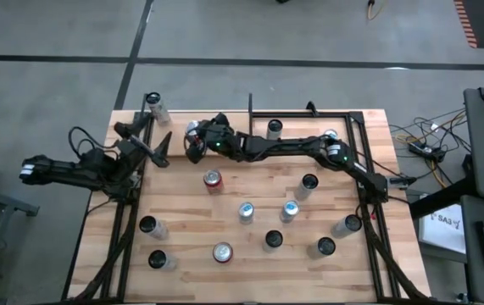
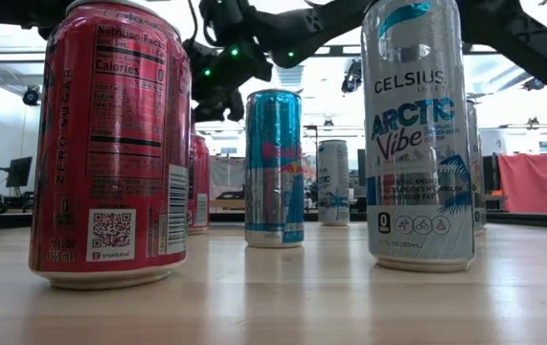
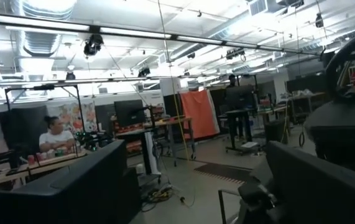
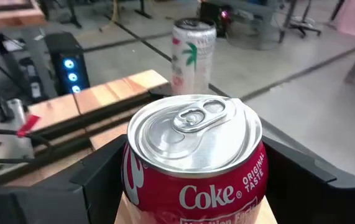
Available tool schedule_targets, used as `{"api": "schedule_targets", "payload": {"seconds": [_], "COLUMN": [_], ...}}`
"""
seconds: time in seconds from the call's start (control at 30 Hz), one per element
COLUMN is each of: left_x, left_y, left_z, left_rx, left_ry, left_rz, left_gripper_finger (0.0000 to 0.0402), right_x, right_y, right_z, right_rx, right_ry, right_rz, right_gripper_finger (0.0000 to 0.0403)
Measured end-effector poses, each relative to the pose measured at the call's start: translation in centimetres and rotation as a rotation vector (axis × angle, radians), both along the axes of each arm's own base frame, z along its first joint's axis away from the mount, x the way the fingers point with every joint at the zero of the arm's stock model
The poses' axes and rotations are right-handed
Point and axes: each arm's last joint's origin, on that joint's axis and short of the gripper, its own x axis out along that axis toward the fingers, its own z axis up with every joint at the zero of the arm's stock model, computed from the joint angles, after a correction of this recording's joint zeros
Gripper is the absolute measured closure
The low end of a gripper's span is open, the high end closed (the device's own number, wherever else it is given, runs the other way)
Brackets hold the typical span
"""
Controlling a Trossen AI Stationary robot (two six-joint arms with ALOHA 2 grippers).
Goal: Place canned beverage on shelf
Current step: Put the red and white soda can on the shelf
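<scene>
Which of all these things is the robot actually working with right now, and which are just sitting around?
In the job:
Coke can, gripped by the right arm's fingers
shelf

Lying about for now:
red can, blue cans and dark-topped cans, standing on the table
left arm, waiting at the table's left edge

R gripper (image 1: 195, 144) far-left on table (image 1: 250, 263), cans scattered.

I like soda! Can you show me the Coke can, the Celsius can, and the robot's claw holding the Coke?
Coke can (image 4: 193, 134): right wrist view, on its silver lid.
Celsius can (image 2: 419, 125): low view, on its label.
Right gripper (image 4: 189, 180): right wrist view, midway between fingers flanking the Coke can.
</scene>
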Motion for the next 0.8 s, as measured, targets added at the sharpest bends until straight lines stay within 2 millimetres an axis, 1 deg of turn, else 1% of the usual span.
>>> {"api": "schedule_targets", "payload": {"seconds": [0.1, 0.27, 0.47, 0.67, 0.8], "left_x": [0.1, 0.1, 0.1, 0.1, 0.1], "left_y": [0.0, 0.0, 0.0, 0.0, 0.0], "left_z": [-0.1, -0.1, -0.1, -0.2, -0.2], "left_rx": [0.001, 0.002, -0.009, -0.009, -0.006], "left_ry": [0.009, 0.011, 0.015, 0.02, 0.029], "left_rz": [0.0, 0.002, 0.016, 0.021, 0.023], "left_gripper_finger": [0.0031, 0.0031, 0.0031, 0.0031, 0.0031], "right_x": [0.3, 0.6, 0.6, 0.5, 0.4], "right_y": [-0.2, -0.6, -0.8, -0.9, -1.2], "right_z": [-0.5, -2.1, -2.6, -3.0, -3.1], "right_rx": [0.026, 0.059, 0.066, 0.054, 0.073], "right_ry": [-0.007, 0.014, 0.014, 0.029, 0.027], "right_rz": [-0.029, -0.057, -0.089, -0.158, -0.178], "right_gripper_finger": [0.0111, 0.0111, 0.0111, 0.011, 0.0093]}}
